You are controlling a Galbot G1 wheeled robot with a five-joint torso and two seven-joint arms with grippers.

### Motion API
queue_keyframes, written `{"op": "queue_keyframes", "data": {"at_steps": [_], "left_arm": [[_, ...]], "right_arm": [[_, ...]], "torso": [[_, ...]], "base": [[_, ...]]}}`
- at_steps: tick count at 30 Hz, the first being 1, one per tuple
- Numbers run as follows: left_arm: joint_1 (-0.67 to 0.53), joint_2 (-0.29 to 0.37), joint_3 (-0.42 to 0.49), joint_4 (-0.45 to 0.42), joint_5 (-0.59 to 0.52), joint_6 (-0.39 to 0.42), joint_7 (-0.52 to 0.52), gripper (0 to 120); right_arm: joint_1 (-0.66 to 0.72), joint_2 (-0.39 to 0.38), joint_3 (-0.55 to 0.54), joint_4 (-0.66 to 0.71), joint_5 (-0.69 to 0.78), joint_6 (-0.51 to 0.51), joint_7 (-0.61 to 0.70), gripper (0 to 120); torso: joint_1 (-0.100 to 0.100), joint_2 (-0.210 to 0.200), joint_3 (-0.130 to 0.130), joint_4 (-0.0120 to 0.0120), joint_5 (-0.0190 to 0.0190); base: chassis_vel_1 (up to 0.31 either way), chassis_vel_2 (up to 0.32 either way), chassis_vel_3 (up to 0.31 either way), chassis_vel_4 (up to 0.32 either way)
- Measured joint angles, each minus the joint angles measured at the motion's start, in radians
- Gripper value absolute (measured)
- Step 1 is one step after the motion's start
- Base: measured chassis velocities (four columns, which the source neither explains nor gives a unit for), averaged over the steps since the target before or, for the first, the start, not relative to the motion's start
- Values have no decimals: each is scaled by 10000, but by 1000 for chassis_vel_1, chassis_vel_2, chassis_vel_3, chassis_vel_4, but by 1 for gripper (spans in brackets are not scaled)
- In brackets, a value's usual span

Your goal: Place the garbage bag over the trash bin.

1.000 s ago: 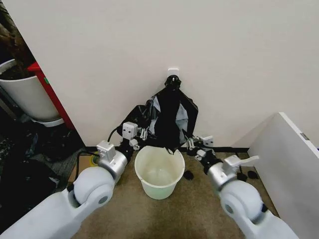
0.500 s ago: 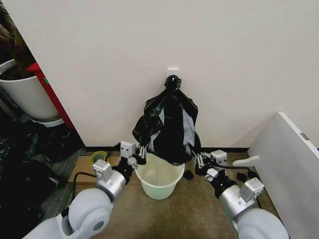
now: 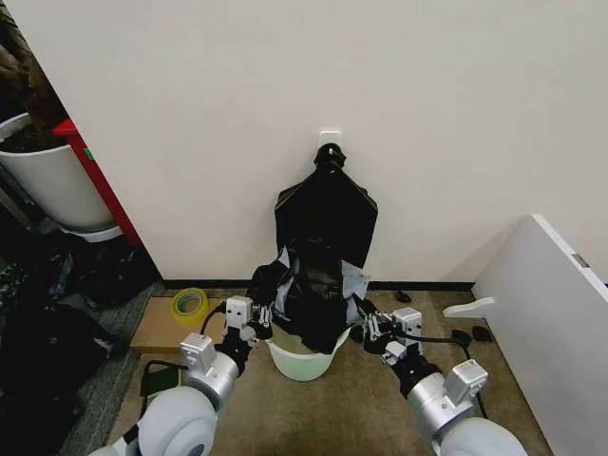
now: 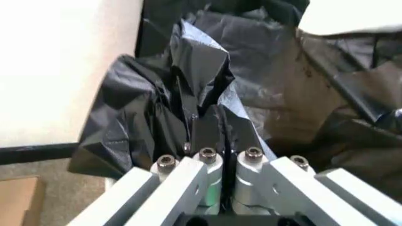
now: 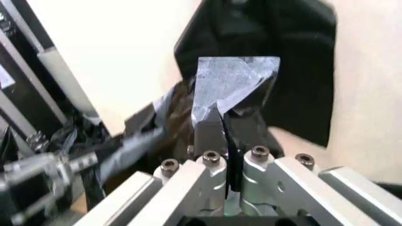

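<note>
Garbage bag (image 3: pixel 318 304), thin glossy crinkly black plastic, sits bunched over the mouth of the small round white plastic trash bin (image 3: pixel 302 362) on the brown carpet against the far wall, most of the rim already hidden, only the near wall of the bin showing. Left gripper (image 3: pixel 255 323) is at the bag's left edge beside the bin rim, fingers closed tight, a fold of black film pinched between them; the left wrist view (image 4: pixel 221 136) shows the fingers nearly touching with plastic trapped. Right gripper (image 3: pixel 373 328) mirrors it at the bag's right edge, also clamped on a fold (image 5: pixel 226 129). Behind, a flat smooth fan-shaped black bag bundle (image 3: pixel 326 214) hangs from a white wall hook (image 3: pixel 329 137), knot at the top, separate from the task bag. Bag looks very light, limp and slippery, likely to tear or slip if tugged hard; best held at the mouth hem on opposite sides, as both grippers do now. Bag mouth appears to face down over the bin, its loose body heaped above, long axis roughly vertical; exact hem line cannot be told under the wrinkles. Yellow tape roll (image 3: pixel 189 305) lies on a cardboard box to the left.
</note>
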Motion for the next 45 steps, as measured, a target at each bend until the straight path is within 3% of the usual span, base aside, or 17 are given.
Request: {"op": "queue_keyframes", "data": {"at_steps": [11,17,26,35,45], "left_arm": [[-859,-703,929,673,-755,527,-272,0],[-614,-777,760,773,-1216,808,-765,0],[-174,-580,262,1070,-948,677,-854,0],[586,-191,-198,505,-470,732,-975,0],[1827,-104,-552,224,-196,724,-1395,0]], "right_arm": [[-281,-84,740,615,545,-173,100,0],[-142,177,29,-144,450,-161,227,0],[174,791,-852,-1635,-209,101,519,0],[-350,821,-746,-1911,-651,-997,1995,0],[480,971,-894,-2688,-485,-2372,3100,0]], "torso": [[0,-1,0,-2,1],[0,-1,0,-1,-1],[0,-2,1,1,0],[0,-1,0,-1,1],[0,-1,0,0,0]], "base": [[0,0,0,0],[0,0,0,0],[0,0,0,0],[0,0,0,0],[0,0,0,0]]}}
